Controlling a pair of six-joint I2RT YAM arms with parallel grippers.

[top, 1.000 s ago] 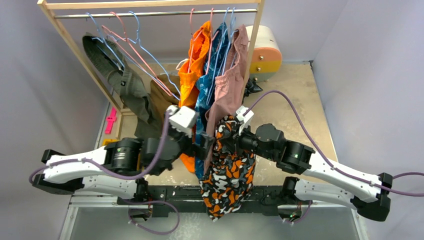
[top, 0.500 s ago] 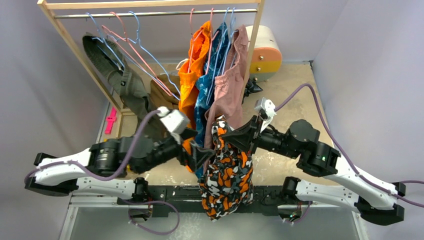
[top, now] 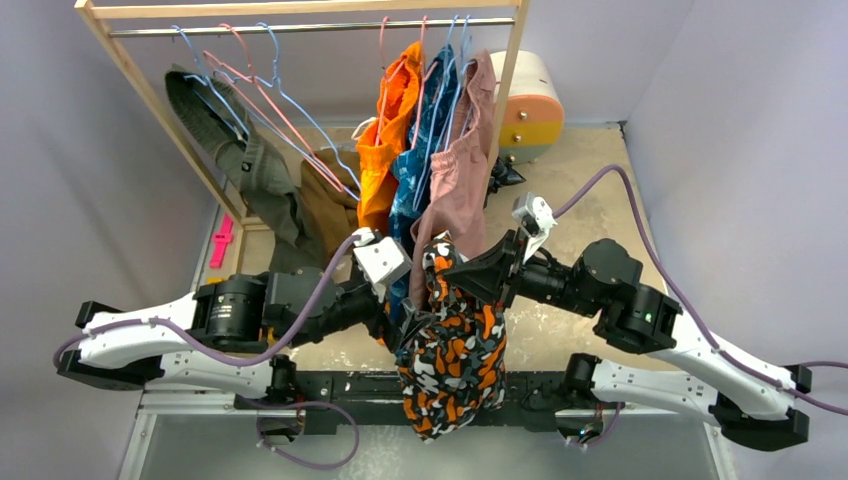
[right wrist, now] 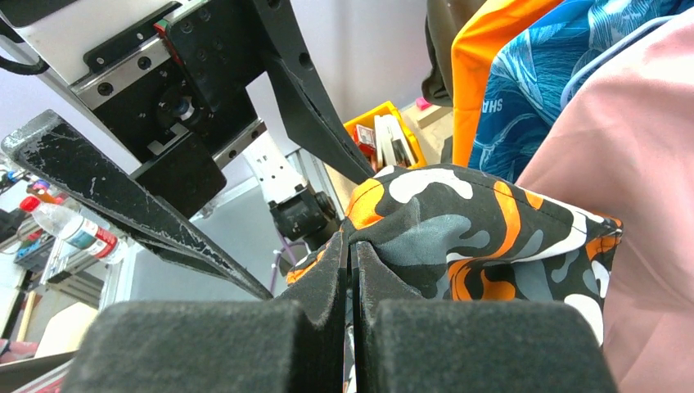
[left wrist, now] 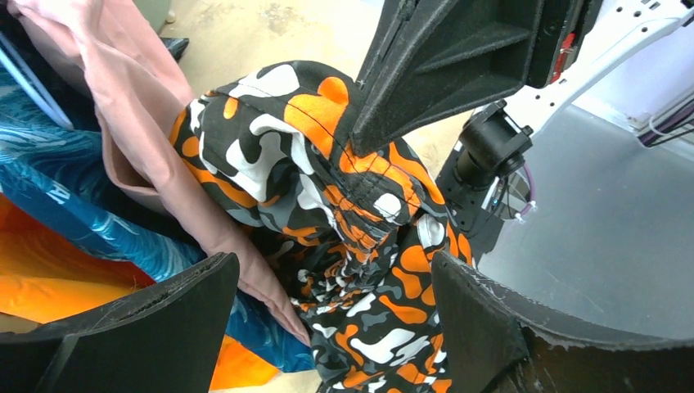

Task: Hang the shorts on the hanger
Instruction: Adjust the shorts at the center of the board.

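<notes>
Firstly, left end of rack: an olive garment (top: 240, 160) droops from the wooden rack (top: 130, 70), beside bare wire hangers.
Hanger: the hanger (top: 300, 108), thin light-blue wire, is hooked on the rail with nothing on it, well apart from the printed pair. Several alike hang there; which one is meant cannot be told.
Left claw: the left claw (left wrist: 331, 270) stands wide open and holds nothing. Its fingers flank the hanging cloth, one on either side, and no contact is seen.
Hung clothes: orange shorts (top: 385, 140), a blue patterned garment (top: 415, 170) and pink shorts (top: 455, 180) hang at the right of the rail. The pink shorts touch the printed pair.
Shorts: the shorts (top: 455, 350), printed in orange, black, grey and white, hang in the air over the near edge of the bench (top: 590, 180). They are bunched at the top, draped below, and on no hanger.
Right claw: the right claw (right wrist: 352, 254) is fully closed, pinching a fold at the top of the shorts and carrying the whole garment.
Handling: judged light, soft and limp. The cloth will sag and bunch wherever it is unsupported.
Where to hold: judged best on the stitched top edge, beside the existing pinch, so that two grips can stretch it flat for the wire.
Risk: the cloth may snag on the neighbouring clothes.
</notes>
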